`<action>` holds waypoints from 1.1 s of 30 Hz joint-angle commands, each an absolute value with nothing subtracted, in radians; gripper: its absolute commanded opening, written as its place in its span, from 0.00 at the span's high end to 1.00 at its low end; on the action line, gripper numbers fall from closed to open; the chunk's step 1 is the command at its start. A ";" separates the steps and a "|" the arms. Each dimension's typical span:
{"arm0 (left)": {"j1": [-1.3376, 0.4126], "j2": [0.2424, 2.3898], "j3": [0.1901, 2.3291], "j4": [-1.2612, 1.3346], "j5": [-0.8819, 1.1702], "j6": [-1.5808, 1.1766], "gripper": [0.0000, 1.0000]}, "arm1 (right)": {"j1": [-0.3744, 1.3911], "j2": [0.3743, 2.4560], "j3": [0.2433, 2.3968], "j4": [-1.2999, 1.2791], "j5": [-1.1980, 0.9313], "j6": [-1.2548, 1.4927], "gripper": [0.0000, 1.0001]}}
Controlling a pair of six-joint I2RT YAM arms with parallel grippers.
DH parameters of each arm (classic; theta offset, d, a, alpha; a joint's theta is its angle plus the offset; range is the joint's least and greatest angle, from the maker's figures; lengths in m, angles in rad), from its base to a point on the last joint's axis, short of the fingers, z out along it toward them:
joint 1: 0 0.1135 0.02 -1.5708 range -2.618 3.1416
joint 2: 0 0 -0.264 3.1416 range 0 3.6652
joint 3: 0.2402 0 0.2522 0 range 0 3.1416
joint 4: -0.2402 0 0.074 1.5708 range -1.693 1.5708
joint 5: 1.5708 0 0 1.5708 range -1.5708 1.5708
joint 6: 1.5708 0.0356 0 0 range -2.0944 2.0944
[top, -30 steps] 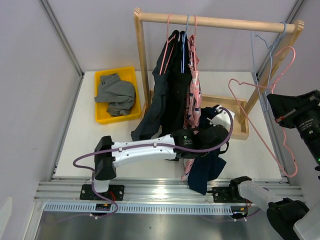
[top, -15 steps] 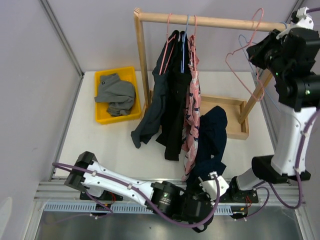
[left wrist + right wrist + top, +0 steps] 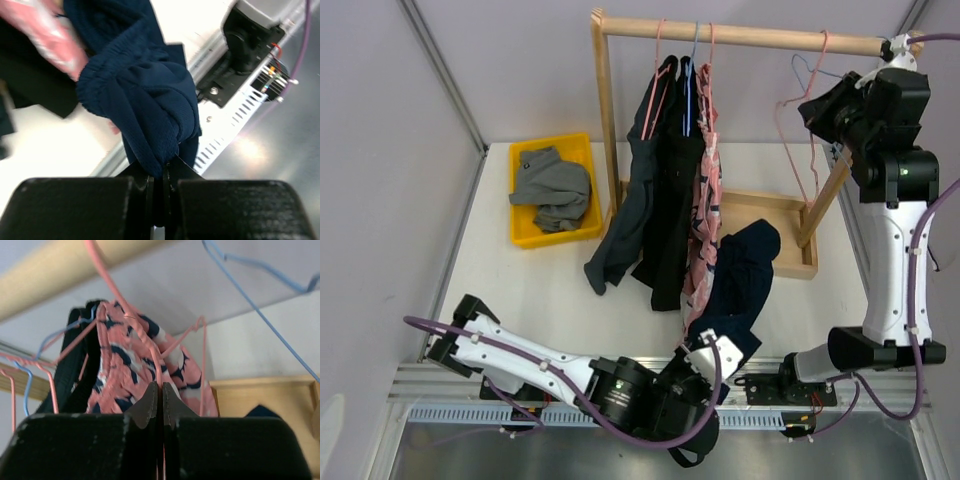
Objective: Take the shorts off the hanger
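The navy shorts (image 3: 742,268) droop from the rack's base down to my left gripper (image 3: 712,340), which is shut on a bunched fold of them (image 3: 145,100) at the table's near edge; its fingertips (image 3: 162,172) pinch the cloth. My right gripper (image 3: 820,108) is raised to the wooden rod (image 3: 760,40) and shut on an empty pink hanger (image 3: 798,150); the wire (image 3: 150,355) runs between its closed fingers. Dark charcoal shorts (image 3: 630,200), black shorts (image 3: 670,200) and pink patterned shorts (image 3: 706,190) hang on hangers at the rod's left. Grey shorts (image 3: 552,185) lie in the yellow bin (image 3: 525,235).
An empty blue hanger (image 3: 808,68) hangs on the rod beside the pink one. The wooden rack's base frame (image 3: 775,205) sits at the back right of the table. The right arm's base (image 3: 820,375) and the metal rail (image 3: 470,375) run along the near edge.
My right arm has swung in from the right and brought the pink hanger to the rod. My left arm has swung back to the near edge, pulling the navy shorts with it.
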State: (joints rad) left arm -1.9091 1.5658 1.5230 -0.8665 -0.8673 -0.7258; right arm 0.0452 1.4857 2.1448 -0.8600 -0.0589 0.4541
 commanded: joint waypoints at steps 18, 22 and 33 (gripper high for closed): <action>-1.193 1.040 1.558 -0.969 -0.964 -0.283 1.00 | 0.041 0.910 1.694 -0.954 0.055 0.399 0.01; -0.887 1.074 1.642 -0.839 -0.803 -0.109 1.00 | 0.041 0.853 1.652 -0.980 0.052 0.403 0.00; -0.349 1.448 2.166 -0.845 -0.535 -0.078 1.00 | 0.041 0.761 1.506 -0.992 0.045 0.402 0.01</action>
State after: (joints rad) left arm -0.4511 1.4212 1.9827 -0.8970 -0.6178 -0.0952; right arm 0.0425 0.7853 1.5196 -0.9977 0.0444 0.4099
